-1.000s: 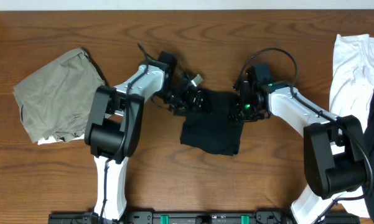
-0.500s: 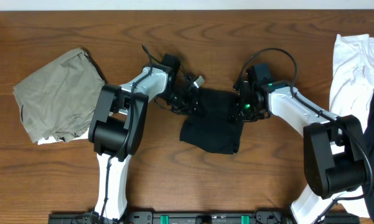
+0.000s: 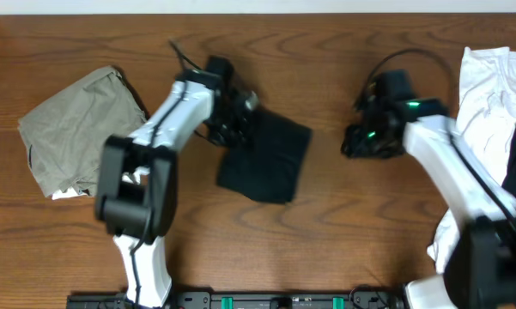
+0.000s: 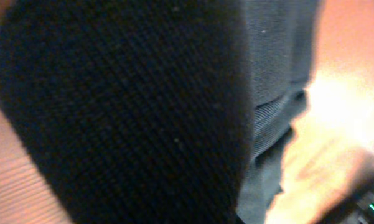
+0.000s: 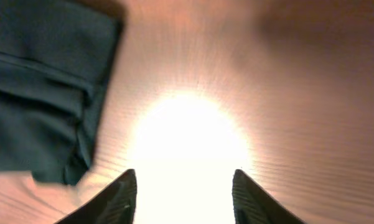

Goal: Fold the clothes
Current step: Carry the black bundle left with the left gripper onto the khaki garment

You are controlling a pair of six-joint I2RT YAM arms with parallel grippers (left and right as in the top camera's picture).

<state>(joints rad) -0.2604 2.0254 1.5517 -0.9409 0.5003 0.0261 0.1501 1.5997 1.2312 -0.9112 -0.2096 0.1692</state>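
Only the left pincer is attending to one folded black garment (image 3: 270, 163), which is lying near the middle of the table (image 3: 343, 232). We are reading the left pincer (image 3: 233, 129) as clamped shut on the garment's upper-left edge, probably to carry it left. The right pincer (image 3: 359, 144) is hanging well apart, jaws partly spread, gripping nothing.

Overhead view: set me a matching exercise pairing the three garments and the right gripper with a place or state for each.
Column one:
1. olive-grey garment
2. black garment
3. white garment
4. right gripper

Column two:
A. far right, crumpled
B. open, holding nothing
C. far left, loosely folded
D. centre, folded, pinched by the left gripper

Pairs: 1-C; 2-D; 3-A; 4-B
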